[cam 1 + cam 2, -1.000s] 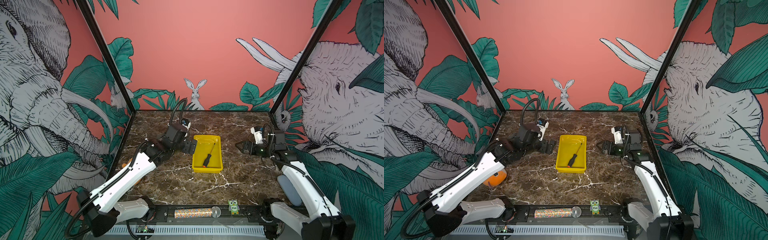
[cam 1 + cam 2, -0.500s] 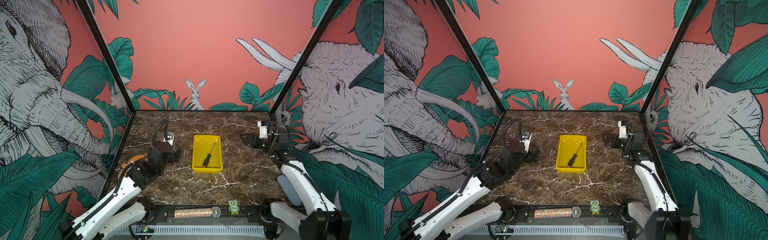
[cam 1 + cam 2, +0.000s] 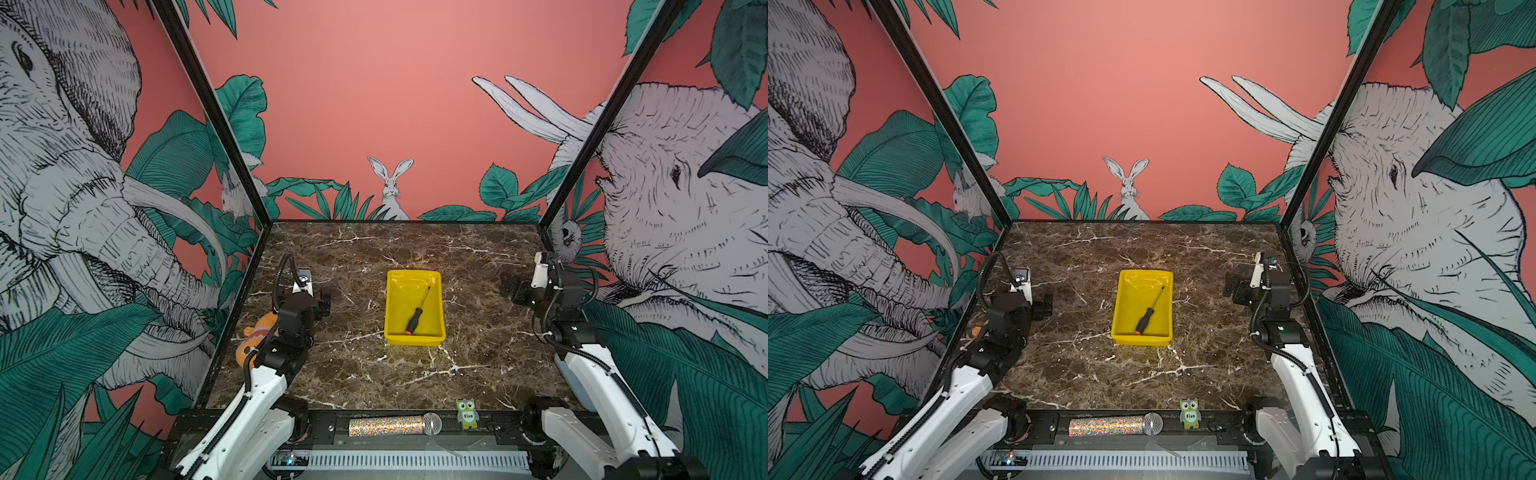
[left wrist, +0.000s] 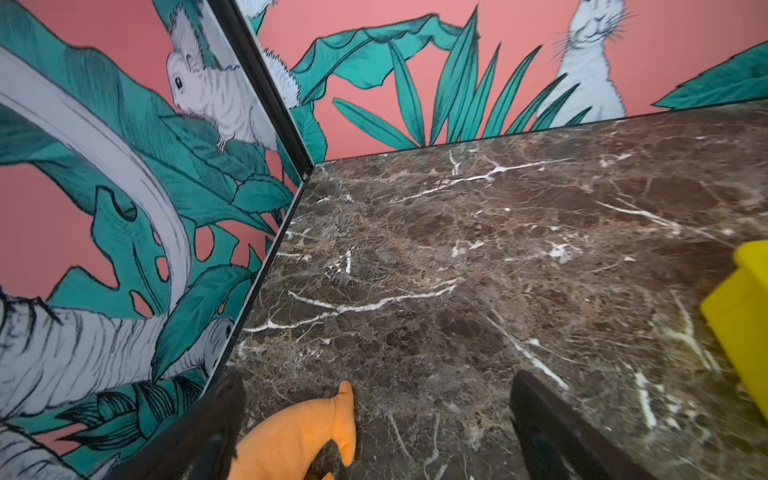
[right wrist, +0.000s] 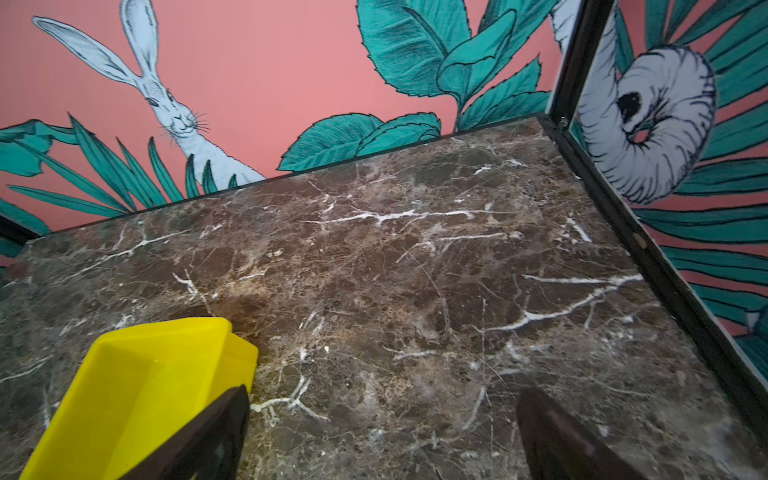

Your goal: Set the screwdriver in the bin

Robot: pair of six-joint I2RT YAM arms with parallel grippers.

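Left gripper (image 3: 322, 305) jaws spread wide, nothing between them; the left wrist view shows both dark fingers (image 4: 224, 415) apart over bare marble table (image 3: 374, 374). It sits by the left wall, well apart from the bin

Orange plush toy (image 3: 255, 338) lies on the table against the left wall, partly hidden behind the left arm. In the left wrist view its tip (image 4: 291, 436) pokes up between the fingers, not touching either as far as I can tell

Bin (image 3: 413, 340) at table centre, yellow, long side running front to back. Screwdriver (image 3: 417, 311) lies flat inside it, diagonal, orange cap end toward the front left corner, shaft tip toward the back right. Both top views agree, see (image 3: 1148, 311) in bin (image 3: 1142, 338)

Right gripper (image 3: 513, 289) jaws also spread, holding nothing. It hangs near the right wall, pointing toward the back wall. In the right wrist view one finger (image 5: 224, 428) overlaps the bin (image 5: 145, 374) corner, contact unclear

Front rail: glittery microphone (image 3: 392, 424) lying sideways, small owl figure (image 3: 467, 413) just beside its head
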